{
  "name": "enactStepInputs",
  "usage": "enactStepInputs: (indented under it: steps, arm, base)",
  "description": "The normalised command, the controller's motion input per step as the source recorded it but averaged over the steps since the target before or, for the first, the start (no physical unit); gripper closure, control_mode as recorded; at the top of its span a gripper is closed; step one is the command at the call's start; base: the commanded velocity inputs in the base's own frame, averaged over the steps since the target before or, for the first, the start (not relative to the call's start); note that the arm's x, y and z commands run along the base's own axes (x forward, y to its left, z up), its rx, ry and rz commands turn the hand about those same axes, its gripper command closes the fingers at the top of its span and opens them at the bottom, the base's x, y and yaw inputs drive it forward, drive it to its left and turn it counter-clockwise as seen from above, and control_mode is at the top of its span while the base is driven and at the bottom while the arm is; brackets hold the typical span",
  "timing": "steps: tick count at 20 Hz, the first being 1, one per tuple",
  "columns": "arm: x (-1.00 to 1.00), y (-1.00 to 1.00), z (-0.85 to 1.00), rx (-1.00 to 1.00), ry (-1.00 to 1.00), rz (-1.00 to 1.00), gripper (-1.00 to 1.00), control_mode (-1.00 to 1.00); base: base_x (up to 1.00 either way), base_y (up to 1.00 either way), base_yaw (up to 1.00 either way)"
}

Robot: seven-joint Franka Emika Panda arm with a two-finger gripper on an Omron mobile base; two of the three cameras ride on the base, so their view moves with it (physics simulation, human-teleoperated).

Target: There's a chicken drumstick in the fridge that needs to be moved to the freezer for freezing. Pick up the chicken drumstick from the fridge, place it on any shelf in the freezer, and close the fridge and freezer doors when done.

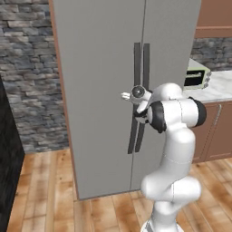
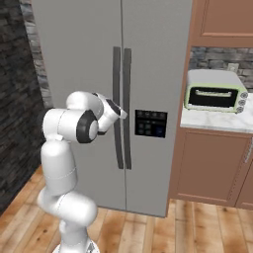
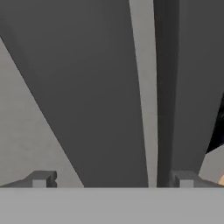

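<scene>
The side-by-side refrigerator stood shut, its two flat matte grey doors meeting at a seam flanked by two long dark bar handles. The gripper was hard up against those handles, its fingers spread apart with the left handle between them. A dark dispenser panel sat right of the handles; no writing was legible. Further right, a pale green toaster oven rested on a marbled counter. The chicken drumstick was hidden behind the doors. Below ran plank wood flooring.
</scene>
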Motion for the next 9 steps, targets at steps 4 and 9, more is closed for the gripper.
enactStepInputs:
  steps: [4, 9]
  arm:
    - [0.88, -0.57, 0.00, 0.09, 0.00, 0.22, -1.00, -1.00]
    - [0.98, -0.92, 0.00, 0.19, 0.00, 0.35, -1.00, -1.00]
  base:
    - [0.00, 0.00, 0.00]
    - [0.00, 0.00, 0.00]
